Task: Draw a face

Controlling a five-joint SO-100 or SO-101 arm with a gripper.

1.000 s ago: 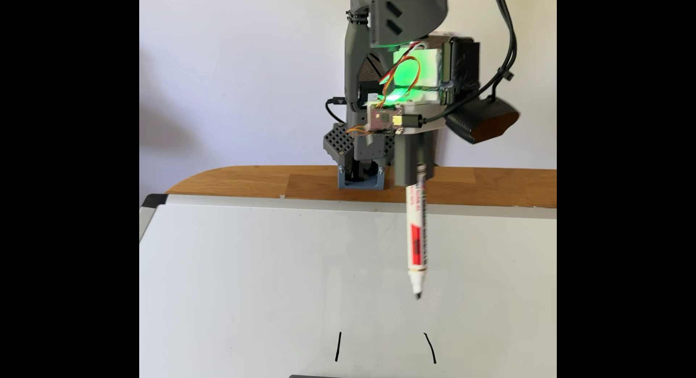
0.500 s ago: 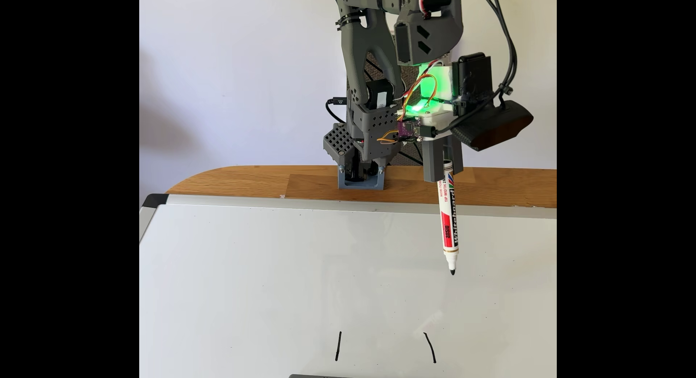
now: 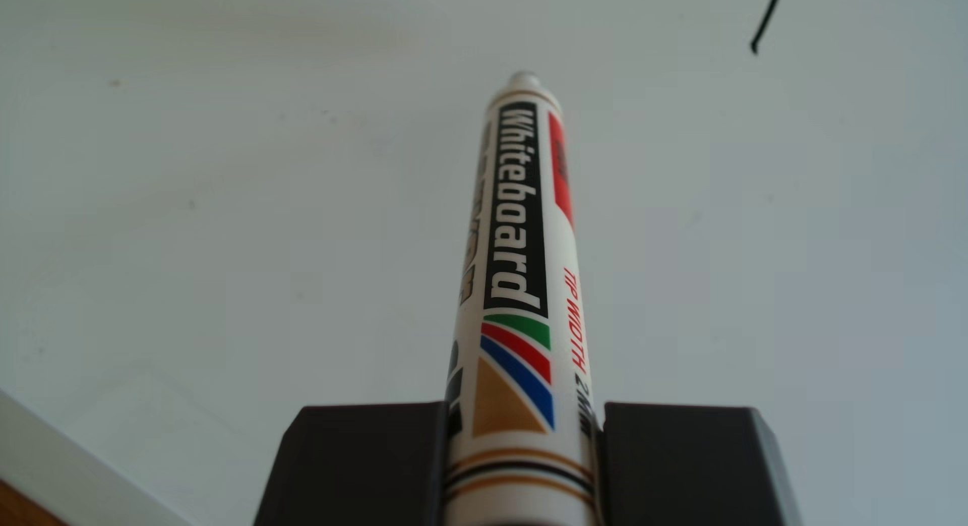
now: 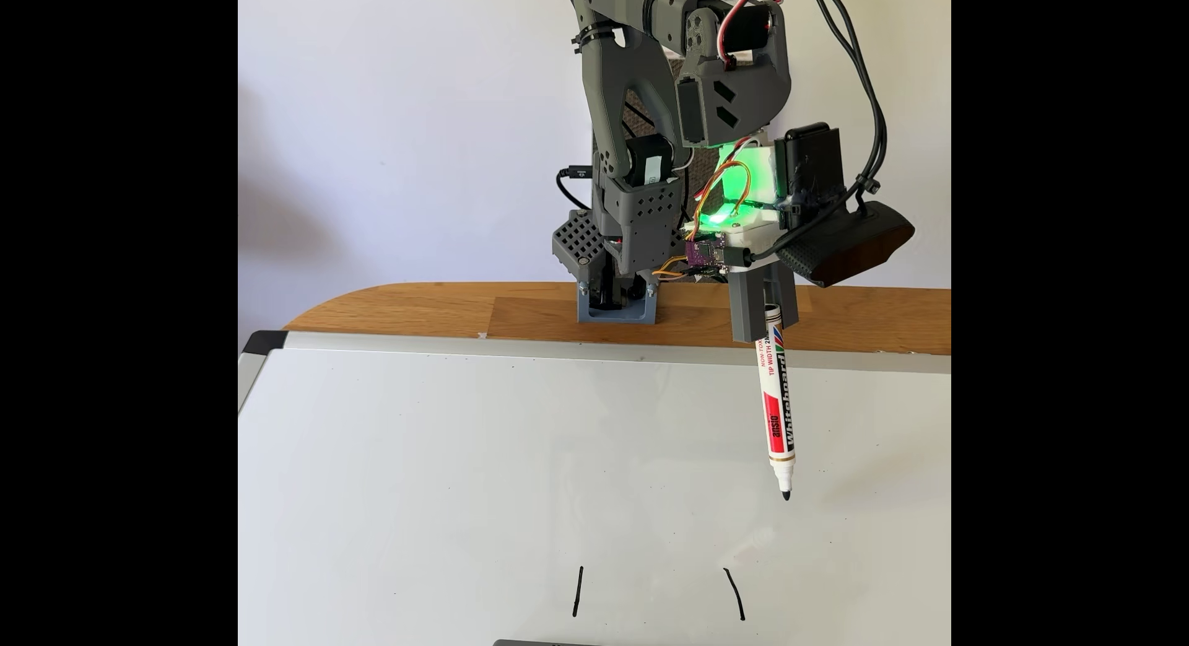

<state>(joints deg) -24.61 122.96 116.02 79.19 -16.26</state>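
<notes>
Fixed view: gripper (image 4: 765,327) clamps a whiteboard marker (image 4: 777,414), cap off, black tip pointing down and hanging just above the whiteboard (image 4: 450,466), right of centre. Two short black strokes (image 4: 578,592) (image 4: 735,593) sit near the board's front edge, well apart from each other. Behind the board lies a wooden table (image 4: 418,311).
</notes>
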